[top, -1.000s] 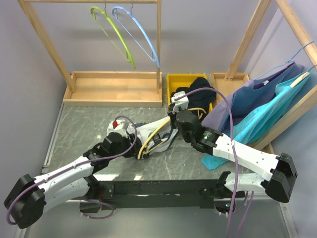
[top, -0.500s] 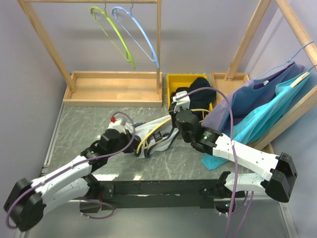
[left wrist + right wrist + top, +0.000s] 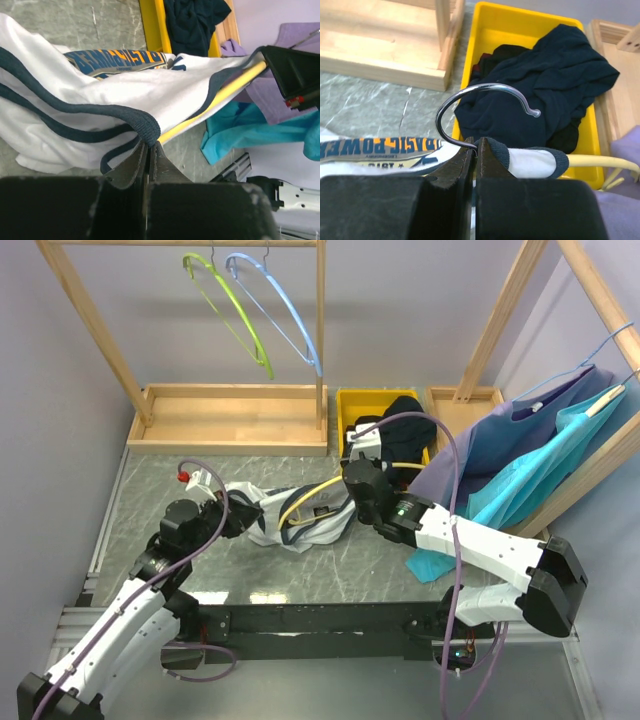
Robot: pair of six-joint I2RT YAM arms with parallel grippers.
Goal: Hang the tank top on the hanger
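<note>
Tank top (image 3: pixel 300 525) is held up over the marble table (image 3: pixel 150 490) between the two arms, with the yellow hanger (image 3: pixel 298 505) threaded partly inside it. The left gripper (image 3: pixel 150 146) is pinched tight on the shirt's navy trim. The right gripper (image 3: pixel 475 145) is clamped at the base of the hanger's metal hook, near the yellow bin (image 3: pixel 485 30).

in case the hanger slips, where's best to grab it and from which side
Grip the hanger at its neck, right under the metal hook, coming from the near side as the right end effector does. The hook stands bare above the tank top, while the yellow arms lie only partly under fabric.
</note>
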